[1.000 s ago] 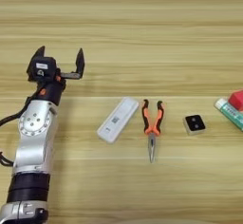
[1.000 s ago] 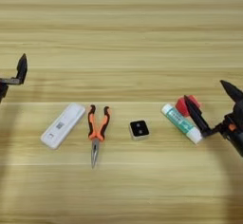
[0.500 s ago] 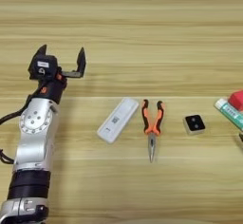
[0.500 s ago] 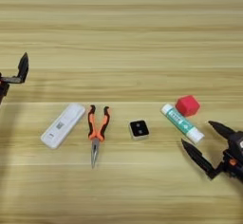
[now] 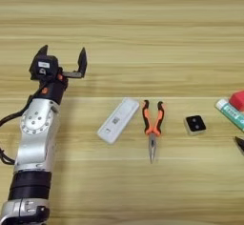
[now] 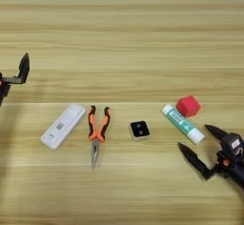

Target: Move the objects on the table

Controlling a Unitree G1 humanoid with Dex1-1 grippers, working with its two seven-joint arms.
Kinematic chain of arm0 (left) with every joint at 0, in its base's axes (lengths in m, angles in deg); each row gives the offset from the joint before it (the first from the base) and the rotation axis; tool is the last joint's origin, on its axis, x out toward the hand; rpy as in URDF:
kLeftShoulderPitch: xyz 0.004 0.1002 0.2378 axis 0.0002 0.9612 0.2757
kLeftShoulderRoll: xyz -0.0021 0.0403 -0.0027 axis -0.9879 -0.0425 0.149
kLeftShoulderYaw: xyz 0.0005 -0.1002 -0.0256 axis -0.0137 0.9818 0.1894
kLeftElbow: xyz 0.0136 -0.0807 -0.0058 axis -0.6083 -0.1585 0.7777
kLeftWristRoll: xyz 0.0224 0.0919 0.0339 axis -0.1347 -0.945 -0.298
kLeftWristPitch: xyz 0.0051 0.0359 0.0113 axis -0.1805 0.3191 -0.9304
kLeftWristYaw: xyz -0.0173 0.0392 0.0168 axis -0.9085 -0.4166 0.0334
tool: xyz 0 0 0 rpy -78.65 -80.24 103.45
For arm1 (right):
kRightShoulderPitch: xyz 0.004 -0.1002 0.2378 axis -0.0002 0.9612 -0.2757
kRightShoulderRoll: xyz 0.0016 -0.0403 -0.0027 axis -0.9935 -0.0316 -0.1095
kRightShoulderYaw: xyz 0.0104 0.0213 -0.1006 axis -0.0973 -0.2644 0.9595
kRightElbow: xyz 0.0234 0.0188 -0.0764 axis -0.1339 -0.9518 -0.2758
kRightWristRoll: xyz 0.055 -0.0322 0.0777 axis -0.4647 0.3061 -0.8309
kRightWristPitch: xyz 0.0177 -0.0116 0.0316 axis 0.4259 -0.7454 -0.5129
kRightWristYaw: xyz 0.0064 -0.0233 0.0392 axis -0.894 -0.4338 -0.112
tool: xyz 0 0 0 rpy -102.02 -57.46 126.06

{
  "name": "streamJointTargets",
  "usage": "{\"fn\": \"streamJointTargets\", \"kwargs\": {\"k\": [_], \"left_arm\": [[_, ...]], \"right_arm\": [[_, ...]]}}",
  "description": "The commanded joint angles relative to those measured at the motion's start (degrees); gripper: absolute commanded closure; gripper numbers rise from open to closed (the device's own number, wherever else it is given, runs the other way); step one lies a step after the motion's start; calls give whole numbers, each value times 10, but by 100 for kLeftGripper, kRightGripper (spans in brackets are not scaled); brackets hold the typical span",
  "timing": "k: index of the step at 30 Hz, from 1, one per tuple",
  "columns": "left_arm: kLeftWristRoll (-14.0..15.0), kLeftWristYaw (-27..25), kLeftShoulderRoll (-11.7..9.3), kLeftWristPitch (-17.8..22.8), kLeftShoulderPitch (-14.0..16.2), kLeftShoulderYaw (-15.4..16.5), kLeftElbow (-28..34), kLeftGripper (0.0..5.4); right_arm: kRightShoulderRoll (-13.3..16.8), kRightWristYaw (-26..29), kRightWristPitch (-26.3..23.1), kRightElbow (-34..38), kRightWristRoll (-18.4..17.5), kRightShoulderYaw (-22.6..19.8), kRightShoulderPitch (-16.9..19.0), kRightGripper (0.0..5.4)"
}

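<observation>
1. Left eye view: the left hand (image 5: 63, 61) hangs with fingers spread, holding nothing, toward the left edge of the light wooden table (image 5: 143, 24). The long flat white bar with barcode label (image 5: 118, 120), the orange-and-black-handled needle-nose pliers (image 5: 152, 126) and the small white square block with black top (image 5: 195, 124) lie in a row, apart from one another.
2. Right eye view: the right hand (image 6: 200, 148) is spread and empty near the right edge, just short of a green-and-white tube (image 6: 183, 123) touching a red cube (image 6: 188, 106).
3. Progress: nothing is gripped; judged barely begun, with every object left to move.
</observation>
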Motion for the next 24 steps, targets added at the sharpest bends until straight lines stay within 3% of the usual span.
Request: {"fn": "streamJointTargets", "kwargs": {"k": [1,24], "left_arm": [[6,-5,2,5,-1,-2,2,0],[8,-9,2,3,-2,-3,5,0]], "right_arm": [[-6,-4,11,-18,11,9,-11,17],[2,-14,17,-63,28,26,-25,269]]}}
